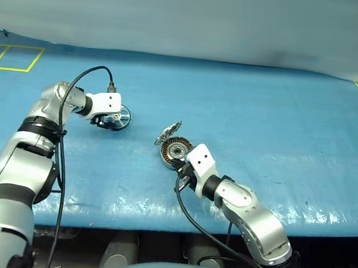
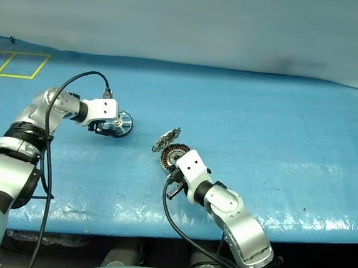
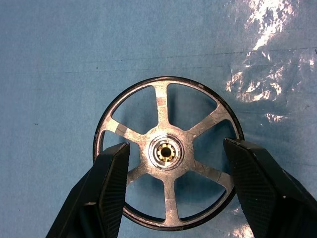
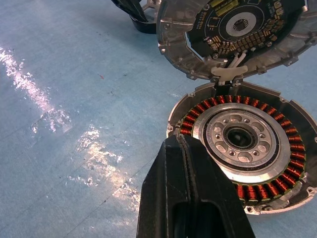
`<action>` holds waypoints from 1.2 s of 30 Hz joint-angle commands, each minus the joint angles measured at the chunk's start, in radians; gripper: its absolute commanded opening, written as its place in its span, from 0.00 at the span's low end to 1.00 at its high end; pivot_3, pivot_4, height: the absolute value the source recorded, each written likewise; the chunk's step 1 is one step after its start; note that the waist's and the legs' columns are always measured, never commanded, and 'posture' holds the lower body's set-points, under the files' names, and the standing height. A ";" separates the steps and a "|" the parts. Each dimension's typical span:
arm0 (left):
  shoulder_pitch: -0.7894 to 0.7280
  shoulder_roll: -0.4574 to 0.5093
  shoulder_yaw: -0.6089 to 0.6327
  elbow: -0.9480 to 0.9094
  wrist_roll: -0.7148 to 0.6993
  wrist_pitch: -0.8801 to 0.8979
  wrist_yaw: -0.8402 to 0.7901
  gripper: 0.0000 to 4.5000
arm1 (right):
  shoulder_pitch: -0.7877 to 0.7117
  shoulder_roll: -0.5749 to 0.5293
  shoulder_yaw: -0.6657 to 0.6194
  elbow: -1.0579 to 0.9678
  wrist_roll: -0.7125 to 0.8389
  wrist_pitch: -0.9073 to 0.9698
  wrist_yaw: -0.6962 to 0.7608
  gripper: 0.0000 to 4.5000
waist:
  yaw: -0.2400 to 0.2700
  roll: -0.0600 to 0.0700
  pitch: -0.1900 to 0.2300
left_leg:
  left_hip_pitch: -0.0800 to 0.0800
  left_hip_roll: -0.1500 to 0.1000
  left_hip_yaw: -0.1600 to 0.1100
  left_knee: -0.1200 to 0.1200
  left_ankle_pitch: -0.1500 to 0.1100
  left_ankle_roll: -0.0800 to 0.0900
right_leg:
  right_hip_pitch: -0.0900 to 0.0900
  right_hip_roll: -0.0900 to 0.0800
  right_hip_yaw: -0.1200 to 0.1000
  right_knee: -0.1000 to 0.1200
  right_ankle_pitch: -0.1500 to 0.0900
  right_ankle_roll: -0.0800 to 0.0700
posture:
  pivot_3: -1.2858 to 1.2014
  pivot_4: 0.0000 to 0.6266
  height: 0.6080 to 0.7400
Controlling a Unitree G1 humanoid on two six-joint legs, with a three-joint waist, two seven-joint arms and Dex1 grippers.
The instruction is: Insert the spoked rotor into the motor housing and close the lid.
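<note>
The spoked rotor, a shiny silver wheel with a small hub, lies flat on the blue sheet at the left. My left gripper hovers just over it, open, a black finger above each side of the rim. The motor housing sits mid-table, with its copper windings and silver bearing exposed. Its toothed lid stands open and tilted up from the far rim. My right gripper is shut and empty, its tip at the housing's near edge.
A blue sheet covers the table, wrinkled and glossy near the front edge. Yellow tape marks a square at the far left. A black cable loops over my left arm, and another hangs under the right wrist.
</note>
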 commanded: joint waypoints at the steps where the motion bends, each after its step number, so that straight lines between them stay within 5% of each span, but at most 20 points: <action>1: -0.022 0.000 0.004 0.007 0.006 -0.020 0.015 0.73 | -0.001 0.007 -0.009 -0.020 0.001 -0.021 -0.001 0.00 | 0.000 0.000 0.000 | 0.000 0.000 0.000 0.001 0.000 0.000 | 0.000 0.000 0.000 0.000 0.000 0.000 | 0.52 0.24 1.00; 10: -0.020 -0.005 0.005 0.022 0.013 -0.014 0.040 0.73 | 0.000 0.004 -0.011 -0.021 0.001 -0.016 0.000 0.00 | 0.000 0.000 0.000 | 0.000 0.000 0.000 0.005 0.000 0.000 | 0.001 0.000 0.000 0.002 0.001 0.001 | 0.52 0.24 1.00; 18: -0.018 -0.006 0.006 0.025 0.011 -0.013 0.049 0.30 | -0.003 0.003 -0.010 -0.019 -0.001 -0.016 0.002 0.00 | 0.003 0.000 0.000 | 0.000 0.000 0.000 0.007 0.000 0.000 | 0.001 0.000 0.001 0.005 0.001 0.001 | 0.52 0.24 1.00; 29: 0.002 0.036 0.026 -0.033 -0.023 -0.018 -0.015 0.29 | 0.005 0.000 -0.011 -0.028 -0.001 -0.012 0.001 0.00 | 0.003 0.000 0.000 | 0.000 0.000 0.000 0.008 0.000 0.000 | 0.001 0.000 0.001 0.007 0.001 0.001 | 0.52 0.24 1.00; 36: 0.107 0.151 0.079 -0.299 -0.124 0.076 -0.193 0.29 | 0.013 -0.033 -0.029 -0.042 0.006 -0.008 0.020 0.00 | -0.008 0.000 0.000 | -0.001 0.000 0.000 0.008 0.000 0.000 | -0.001 0.000 0.002 0.007 0.001 0.001 | 0.52 0.24 1.00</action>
